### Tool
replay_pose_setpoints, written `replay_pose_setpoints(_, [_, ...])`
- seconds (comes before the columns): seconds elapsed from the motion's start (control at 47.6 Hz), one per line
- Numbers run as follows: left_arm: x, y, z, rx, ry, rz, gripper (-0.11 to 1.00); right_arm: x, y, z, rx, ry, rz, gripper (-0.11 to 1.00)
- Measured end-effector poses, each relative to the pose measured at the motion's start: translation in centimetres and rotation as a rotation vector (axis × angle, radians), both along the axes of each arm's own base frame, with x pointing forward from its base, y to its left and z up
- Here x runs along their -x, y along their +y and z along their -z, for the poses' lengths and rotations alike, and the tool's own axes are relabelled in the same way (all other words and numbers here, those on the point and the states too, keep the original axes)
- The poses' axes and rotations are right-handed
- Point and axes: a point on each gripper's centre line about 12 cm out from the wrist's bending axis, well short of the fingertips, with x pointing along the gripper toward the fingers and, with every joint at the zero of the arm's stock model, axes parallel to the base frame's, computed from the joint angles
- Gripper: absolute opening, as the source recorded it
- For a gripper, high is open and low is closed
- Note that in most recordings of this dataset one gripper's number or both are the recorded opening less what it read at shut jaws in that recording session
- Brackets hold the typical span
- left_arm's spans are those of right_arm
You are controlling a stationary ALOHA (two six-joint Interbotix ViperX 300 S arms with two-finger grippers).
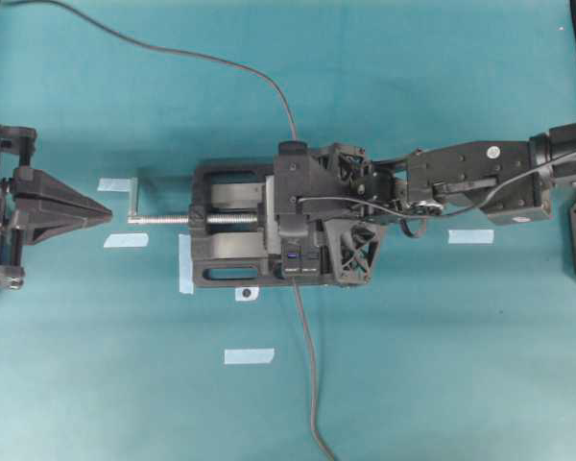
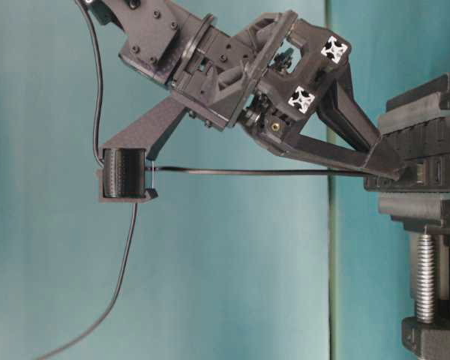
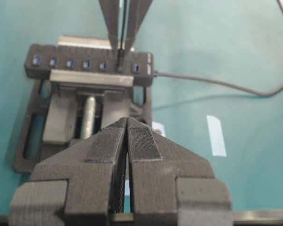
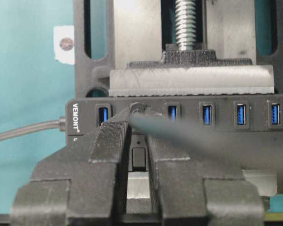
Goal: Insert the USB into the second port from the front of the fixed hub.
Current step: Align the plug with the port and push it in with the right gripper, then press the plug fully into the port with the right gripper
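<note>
The USB is being held between the narrowly spaced fingers of the right gripper, with the plug nose set at the fixed hub, at the second port in from the end where the hub's own cable is leaving. How deep the plug is sitting cannot be told; the port mouth is being covered by the fingertips and a blurred cable strand. In the left wrist view the same fingertips are being seen coming down onto the hub row, beside the last open port at the cable end.

The hub is being clamped in the vise, ports facing up, with the silver screw and crank pointing left in the overhead view. The USB's thin cable is being stretched taut from the plug back to a black spool-like guide on the right arm, then dropped loose.

The left gripper is being kept well left of the vise in the overhead view, its pads being pressed together with nothing between them.

Pale tape strips are being seen on the teal table cover around the vise.
</note>
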Motion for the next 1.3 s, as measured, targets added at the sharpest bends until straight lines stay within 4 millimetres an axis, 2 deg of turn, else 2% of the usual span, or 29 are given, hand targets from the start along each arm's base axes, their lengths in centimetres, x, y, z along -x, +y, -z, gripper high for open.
replay_pose_setpoints(1.303, [-0.02,0.0,0.03,0.001,0.002,0.0,0.0,-0.17,0.13,0.69,-0.001,0.023,-0.003,0.07])
